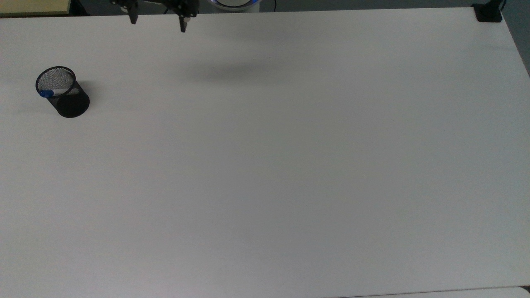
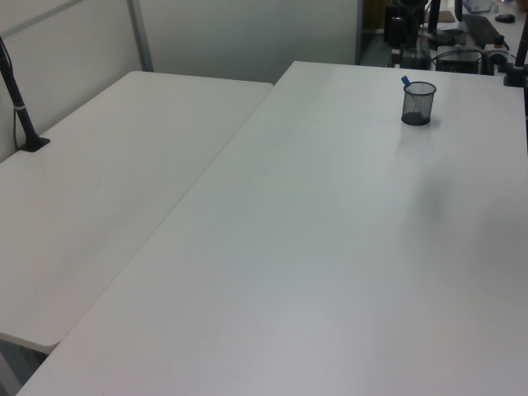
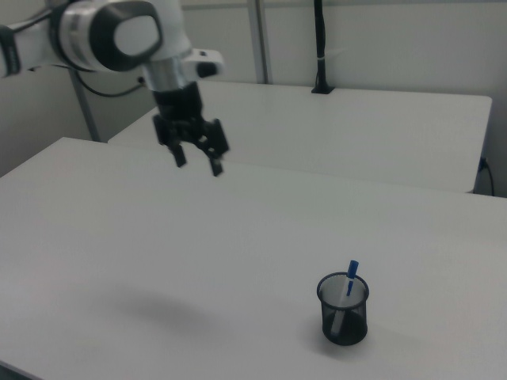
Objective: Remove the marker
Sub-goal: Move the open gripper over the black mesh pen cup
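The marker [image 3: 346, 294], white with a blue cap, stands tilted inside a black mesh cup [image 3: 344, 309], its cap sticking out over the rim. In the top view the cup [image 1: 64, 93] is at the table's left with the marker [image 1: 51, 92] leaning on its rim. In the left view the cup [image 2: 418, 103] stands at the far end with the marker's blue cap [image 2: 405, 81] poking up. My gripper [image 3: 198, 165] hangs open high above the table, far from the cup. In the top view the gripper [image 1: 157, 24] is at the top edge, right of the cup.
The white table [image 1: 290, 165] is wide and bare around the cup. A second white table [image 2: 99, 190] adjoins it in the left view. A black clamp post [image 1: 487, 12] sits at the top view's right corner. The arm's shadow [image 1: 232, 74] falls on the tabletop.
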